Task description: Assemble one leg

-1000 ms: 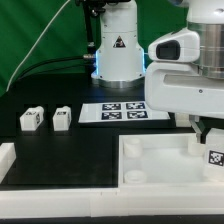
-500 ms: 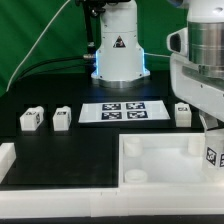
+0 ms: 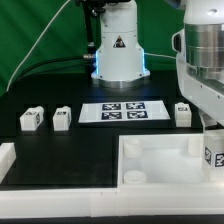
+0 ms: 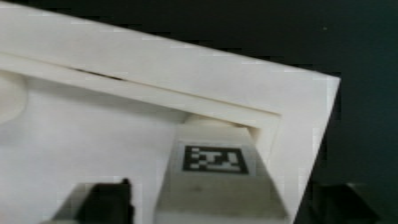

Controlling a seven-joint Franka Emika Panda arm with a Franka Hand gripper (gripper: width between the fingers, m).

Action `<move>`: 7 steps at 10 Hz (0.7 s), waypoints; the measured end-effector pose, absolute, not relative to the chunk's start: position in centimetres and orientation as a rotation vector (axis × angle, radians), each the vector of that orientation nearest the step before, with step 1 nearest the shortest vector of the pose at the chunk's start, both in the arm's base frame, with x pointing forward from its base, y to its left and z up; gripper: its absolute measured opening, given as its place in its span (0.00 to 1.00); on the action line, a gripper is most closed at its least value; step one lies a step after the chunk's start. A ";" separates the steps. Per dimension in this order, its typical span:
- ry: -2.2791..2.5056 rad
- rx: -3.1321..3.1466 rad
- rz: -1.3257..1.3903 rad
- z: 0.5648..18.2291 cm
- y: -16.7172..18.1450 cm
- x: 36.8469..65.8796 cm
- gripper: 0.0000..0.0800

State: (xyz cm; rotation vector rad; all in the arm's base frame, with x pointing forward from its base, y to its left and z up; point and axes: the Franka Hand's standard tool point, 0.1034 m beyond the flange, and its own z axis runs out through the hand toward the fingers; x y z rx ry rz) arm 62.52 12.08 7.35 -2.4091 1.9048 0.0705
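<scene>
A white leg (image 3: pixel 213 157) with a black-and-white tag stands upright at the front right corner of the white tray (image 3: pixel 160 168). In the wrist view the leg (image 4: pixel 217 160) sits against the tray's raised rim (image 4: pixel 160 88). My gripper (image 3: pixel 211 138) is right above it. In the wrist view my gripper (image 4: pixel 222 203) straddles the leg, and its dark fingers (image 4: pixel 107 200) stand apart from the leg on both sides, so it is open. Three more legs stand on the black table: two at the exterior view's left (image 3: pixel 32 119) (image 3: pixel 62 117) and one at its right (image 3: pixel 183 113).
The marker board (image 3: pixel 122 111) lies flat behind the tray. The robot base (image 3: pixel 118 50) stands at the back. A white ledge (image 3: pixel 8 160) runs along the exterior view's front left, beside the tray.
The arm's body has shifted toward the exterior view's right, uncovering the leg beside the marker board. The tagged leg at the tray corner has stayed in place.
</scene>
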 end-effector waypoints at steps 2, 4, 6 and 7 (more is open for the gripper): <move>1.784 -2.513 0.093 7.2 12.4 62.3 0.78; 1.361 -2.766 0.105 7.4 12.2 62.5 0.80; 0.992 -2.916 0.114 7.2 12.2 62.4 0.81; 0.843 -2.959 0.112 7.2 12.3 62.6 0.81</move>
